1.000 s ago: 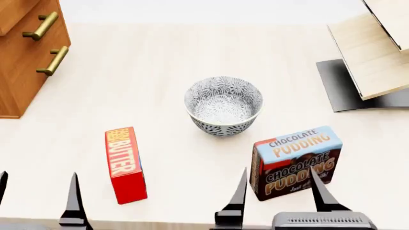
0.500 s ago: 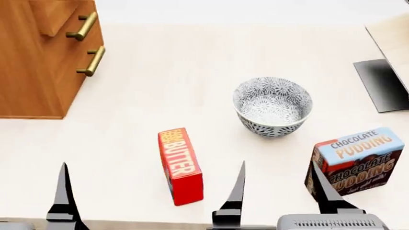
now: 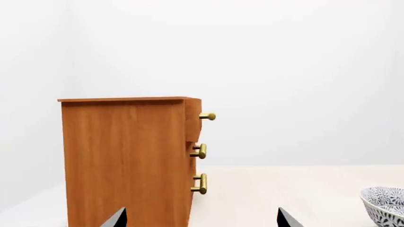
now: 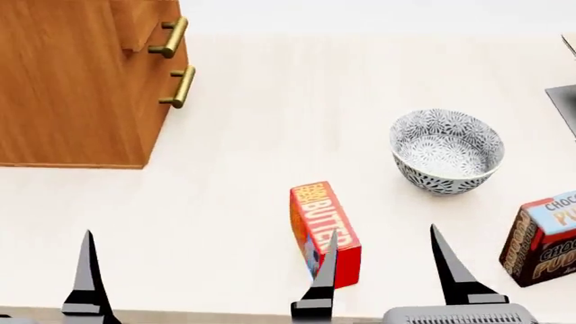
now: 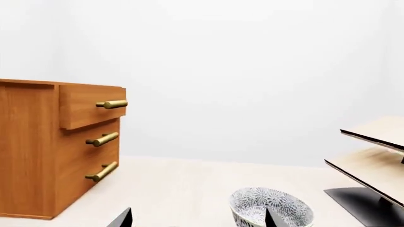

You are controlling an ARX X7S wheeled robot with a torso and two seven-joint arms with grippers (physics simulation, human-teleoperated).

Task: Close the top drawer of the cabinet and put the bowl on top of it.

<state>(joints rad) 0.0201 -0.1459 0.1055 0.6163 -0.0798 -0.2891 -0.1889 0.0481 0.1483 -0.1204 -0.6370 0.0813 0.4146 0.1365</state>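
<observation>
The orange-brown cabinet (image 4: 72, 81) stands at the far left of the table. Its top drawer (image 5: 92, 106) sticks out a little past the two lower fronts, with its brass handle (image 5: 112, 104) forward. The patterned white bowl (image 4: 446, 152) sits upright on the table, right of centre and well apart from the cabinet. My right gripper (image 4: 384, 231) is open and empty near the front edge, short of the bowl. Of my left gripper (image 3: 202, 213), also open and empty, the head view shows only one finger (image 4: 88, 270). The left wrist view faces the cabinet's side (image 3: 126, 161) and catches the bowl's edge (image 3: 385, 205).
A red butter box (image 4: 324, 233) lies just beyond my right gripper's left finger. A chocolate pudding box (image 4: 544, 236) stands at the right edge. A pale wooden shelf (image 5: 372, 161) on a dark base (image 5: 366, 203) stands to the right, beyond the bowl.
The head view has swung left: the cabinet has come further into view, while the bowl and both boxes have slid right. The shelf has almost left the picture. Both grippers stay open.
</observation>
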